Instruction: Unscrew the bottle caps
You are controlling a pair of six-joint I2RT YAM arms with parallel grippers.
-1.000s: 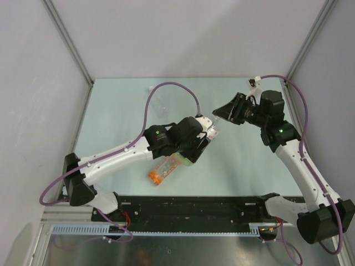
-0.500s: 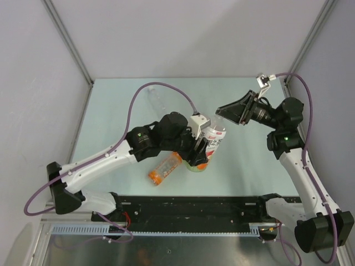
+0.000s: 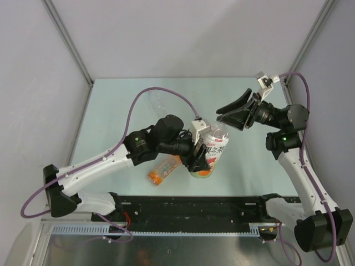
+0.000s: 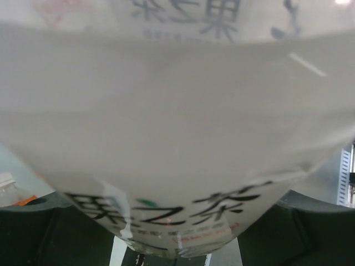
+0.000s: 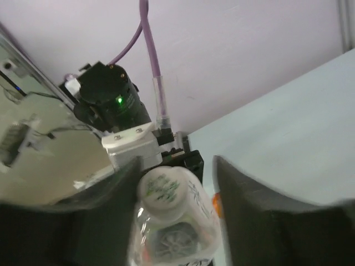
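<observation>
The yellow-green bottle with a white label is held tilted above the table's front, and my left gripper is shut round its body. Its label fills the left wrist view. Its white cap points up and to the right. In the right wrist view the cap sits between the jaws of my right gripper, which is open, with a gap on the cap's right side. The orange bottle lies on its side just left of the held one. The clear bottle lies at the back.
A black rail runs along the near edge of the pale green table. Grey walls close in the back and both sides. The left arm's purple cable arches over the clear bottle.
The left arm has pulled back toward the front and stood the yellow-green bottle more upright. The right gripper has swung up so that its jaws straddle the cap.
</observation>
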